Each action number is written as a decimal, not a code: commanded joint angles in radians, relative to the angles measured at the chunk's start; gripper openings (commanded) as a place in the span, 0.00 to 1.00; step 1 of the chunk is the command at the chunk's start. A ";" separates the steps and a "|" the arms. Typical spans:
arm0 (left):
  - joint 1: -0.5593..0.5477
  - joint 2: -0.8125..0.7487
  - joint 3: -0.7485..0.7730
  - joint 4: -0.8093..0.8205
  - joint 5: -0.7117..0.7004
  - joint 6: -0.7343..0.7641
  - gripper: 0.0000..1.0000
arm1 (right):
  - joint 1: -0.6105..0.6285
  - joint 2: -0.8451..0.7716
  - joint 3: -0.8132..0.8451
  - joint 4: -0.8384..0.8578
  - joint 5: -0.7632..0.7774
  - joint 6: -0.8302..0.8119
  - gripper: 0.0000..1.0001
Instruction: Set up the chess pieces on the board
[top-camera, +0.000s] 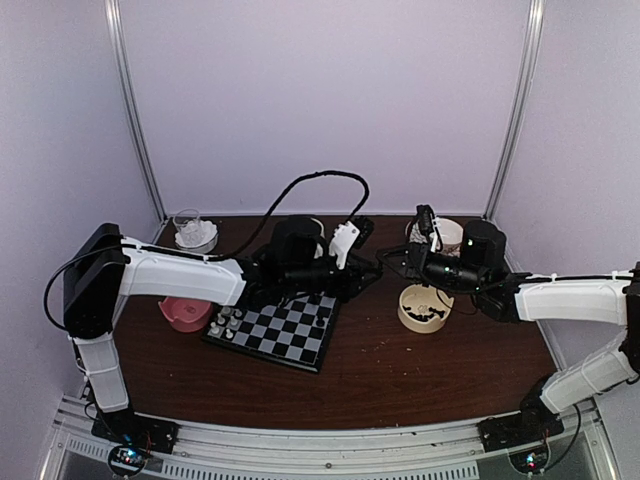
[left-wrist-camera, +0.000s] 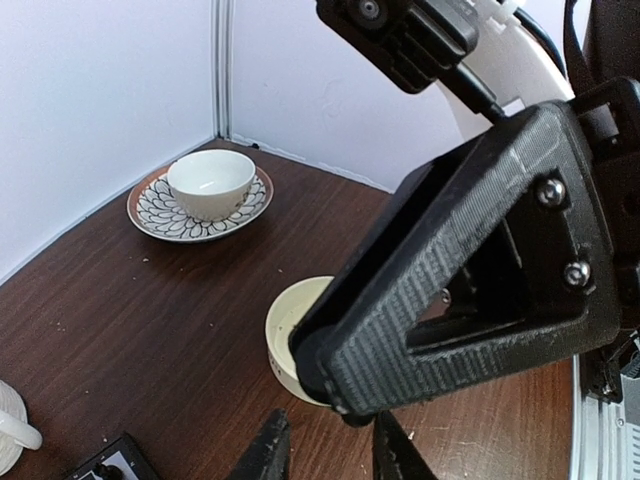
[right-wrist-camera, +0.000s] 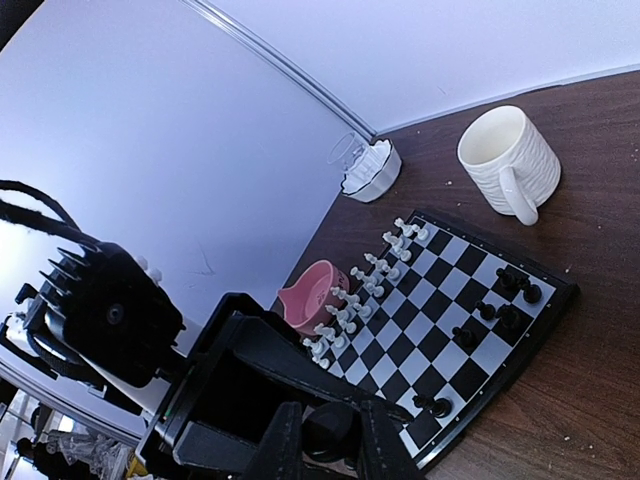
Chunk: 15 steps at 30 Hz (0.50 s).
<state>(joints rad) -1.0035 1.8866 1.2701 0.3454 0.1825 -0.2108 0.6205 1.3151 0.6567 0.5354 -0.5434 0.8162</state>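
The board (top-camera: 292, 338) (right-wrist-camera: 561, 291) lies left of the table's middle. White chess pieces (top-camera: 228, 321) (right-wrist-camera: 371, 268) stand in two rows along its left side, and a few black ones (right-wrist-camera: 503, 301) on the opposite side. Above the table, right of the board, the two grippers meet tip to tip. My right gripper (top-camera: 387, 262) (right-wrist-camera: 330, 418) is shut on a black chess piece (right-wrist-camera: 328, 427) (left-wrist-camera: 354, 418). My left gripper (top-camera: 370, 263) (left-wrist-camera: 332, 452) stands open, its fingers on either side of that piece's end with a gap still showing.
A cream bowl (top-camera: 425, 307) (left-wrist-camera: 287, 330) sits below the grippers. A white cup on a patterned saucer (top-camera: 441, 234) (left-wrist-camera: 210, 186) stands behind it. A pink bowl (top-camera: 186, 312) (right-wrist-camera: 313, 291) is left of the board, with a glass dish (top-camera: 195, 233) (right-wrist-camera: 369, 170) and a white mug (right-wrist-camera: 506, 160) behind.
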 joint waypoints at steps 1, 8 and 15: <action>-0.006 0.015 0.043 0.022 0.024 0.016 0.27 | 0.007 0.015 0.009 0.028 -0.023 -0.016 0.06; -0.006 0.011 0.059 0.002 0.033 0.020 0.23 | 0.008 0.031 0.003 0.066 -0.052 0.001 0.06; -0.005 0.015 0.067 -0.014 0.033 0.020 0.16 | 0.008 0.025 -0.002 0.077 -0.050 -0.003 0.05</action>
<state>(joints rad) -1.0042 1.8870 1.3022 0.3141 0.2028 -0.2028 0.6224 1.3399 0.6567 0.5743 -0.5728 0.8158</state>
